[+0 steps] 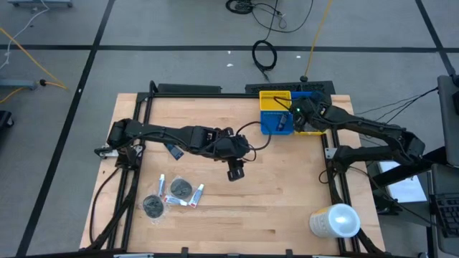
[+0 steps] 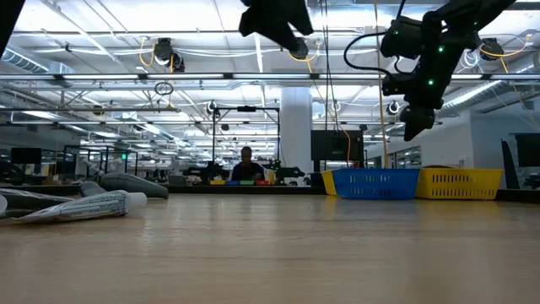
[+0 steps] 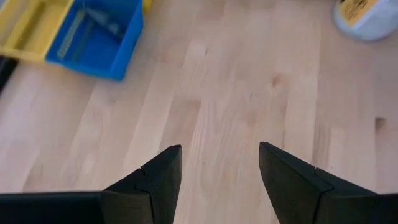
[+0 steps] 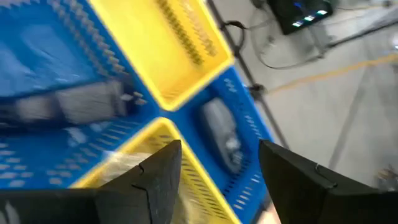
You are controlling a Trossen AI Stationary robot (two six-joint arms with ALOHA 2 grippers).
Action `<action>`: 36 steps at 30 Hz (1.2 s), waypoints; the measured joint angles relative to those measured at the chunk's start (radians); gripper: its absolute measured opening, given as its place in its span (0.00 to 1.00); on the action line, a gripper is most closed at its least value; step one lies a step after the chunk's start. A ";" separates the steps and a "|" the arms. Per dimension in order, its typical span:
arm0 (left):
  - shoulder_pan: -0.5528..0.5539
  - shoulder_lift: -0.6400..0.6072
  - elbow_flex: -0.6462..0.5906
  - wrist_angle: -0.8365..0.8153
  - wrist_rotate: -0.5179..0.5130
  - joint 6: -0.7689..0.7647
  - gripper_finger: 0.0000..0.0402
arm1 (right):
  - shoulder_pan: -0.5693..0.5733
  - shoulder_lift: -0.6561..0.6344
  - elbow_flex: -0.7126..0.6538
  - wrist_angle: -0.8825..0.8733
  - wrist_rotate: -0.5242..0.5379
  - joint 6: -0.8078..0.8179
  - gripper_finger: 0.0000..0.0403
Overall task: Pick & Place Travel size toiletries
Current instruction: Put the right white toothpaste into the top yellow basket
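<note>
Left gripper: we see the left gripper (image 3: 219, 180) hanging above bare wood near the middle of the light wooden table (image 1: 287, 201); its two dark fingers stand well apart with nothing between them.
Right gripper: we see the right gripper (image 4: 219, 180) raised over the bins at the table's far edge, fingers parted and empty.
Bins: a blue slotted plastic bin (image 1: 276, 122) and a yellow slotted plastic bin (image 1: 275, 101) sit touching one another; the right wrist view shows more blue and yellow compartments packed together.
Toiletries in the bins: we make out a blurred grey bottle (image 4: 225, 140) lying in a blue compartment, and another grey item (image 4: 81, 104) in a neighbouring blue one.
Toiletries on the table: near the front left, a round dark tin (image 1: 153, 206), a second round dark tin (image 1: 180, 188) and small white tubes (image 1: 162, 187) lie close together; a small dark blue bottle (image 1: 172, 150) lies beside the left arm.
Other: a big white cylinder (image 1: 334, 221) rests near the front right corner.
</note>
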 joint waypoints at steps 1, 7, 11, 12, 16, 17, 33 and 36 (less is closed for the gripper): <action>0.000 0.000 0.000 -0.019 0.000 -0.020 0.53 | 0.007 0.000 0.000 0.002 -0.022 0.007 0.52; -0.011 0.000 0.000 -0.153 -0.006 -0.119 0.53 | 0.080 -0.020 0.000 0.042 -0.222 0.045 0.52; -0.041 0.000 0.000 -0.343 -0.041 -0.213 0.53 | 0.152 -0.041 0.000 0.080 -0.325 0.070 0.52; -0.052 0.000 0.000 -0.393 -0.054 -0.249 0.53 | 0.171 -0.044 0.000 0.092 -0.346 0.077 0.52; -0.094 0.000 -0.009 -0.514 -0.075 -0.425 0.53 | 0.249 -0.048 0.000 0.154 -0.400 0.106 0.52; -0.106 0.000 -0.017 -0.534 -0.077 -0.461 0.53 | 0.269 -0.048 0.000 0.164 -0.400 0.109 0.51; -0.183 0.000 -0.348 -0.321 0.079 -0.811 0.53 | 0.487 -0.047 0.000 0.240 -0.397 0.139 0.51; -0.183 0.000 -0.392 -0.248 0.118 -0.827 0.53 | 0.499 -0.047 0.000 0.242 -0.396 0.150 0.51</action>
